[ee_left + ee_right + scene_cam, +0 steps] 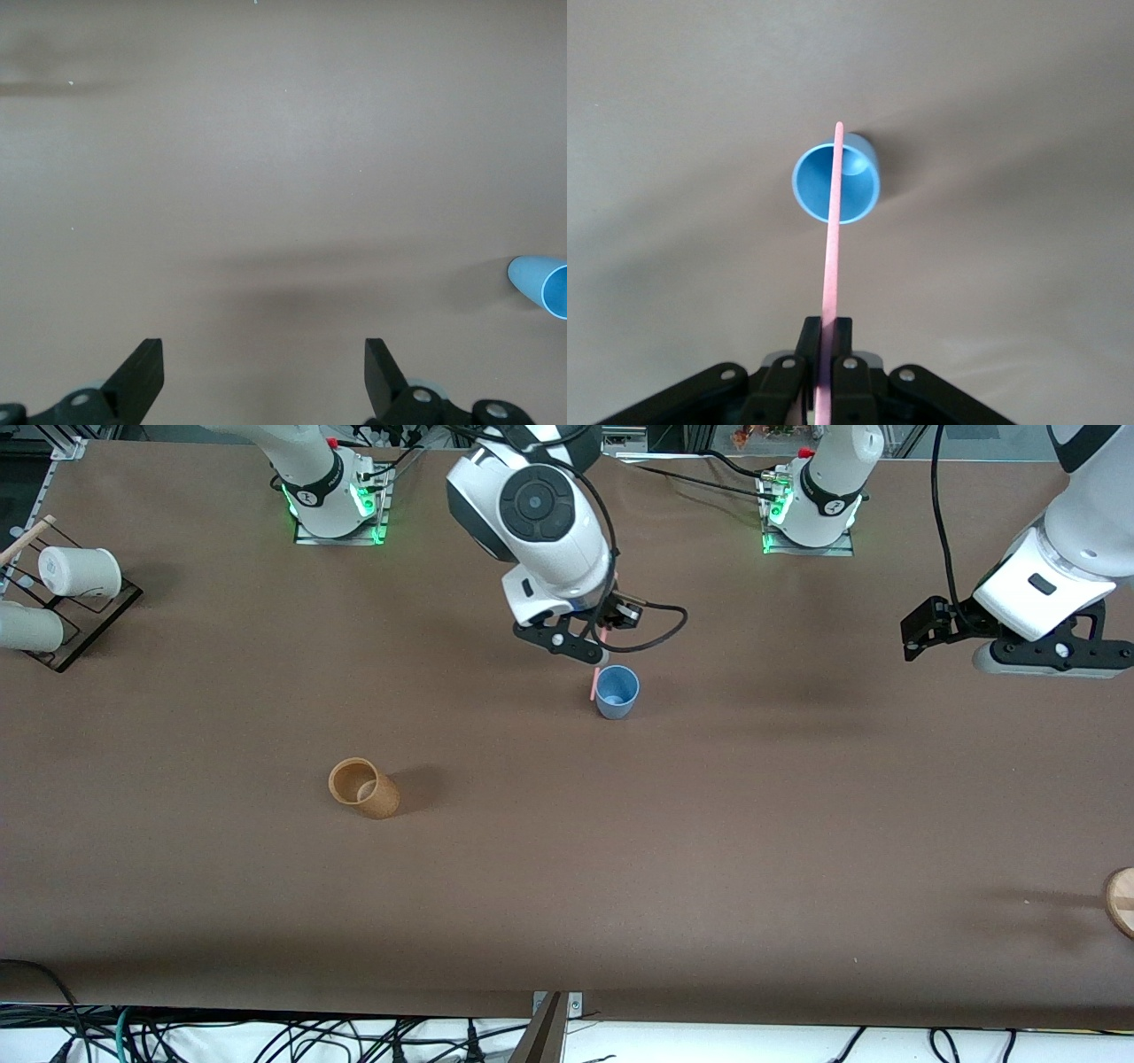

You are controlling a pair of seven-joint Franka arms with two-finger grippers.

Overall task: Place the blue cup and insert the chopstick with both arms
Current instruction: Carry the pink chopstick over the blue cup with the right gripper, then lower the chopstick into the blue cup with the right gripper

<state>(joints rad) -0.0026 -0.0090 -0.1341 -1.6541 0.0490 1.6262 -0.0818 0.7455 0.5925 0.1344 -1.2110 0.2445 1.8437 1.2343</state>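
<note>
The blue cup (617,692) stands upright on the brown table near its middle; it also shows in the right wrist view (836,184) and at the edge of the left wrist view (540,285). My right gripper (602,636) is shut on the pink chopstick (594,682), held over the cup's rim. In the right wrist view the chopstick (830,266) runs from the gripper (827,336) across the cup's mouth. My left gripper (921,638) is open and empty, up over the table toward the left arm's end; it waits there (264,372).
A tan cup (363,787) stands upright nearer the camera, toward the right arm's end. White cups (80,571) sit on a black rack (93,622) at that end. A wooden disc (1122,900) shows at the left arm's end.
</note>
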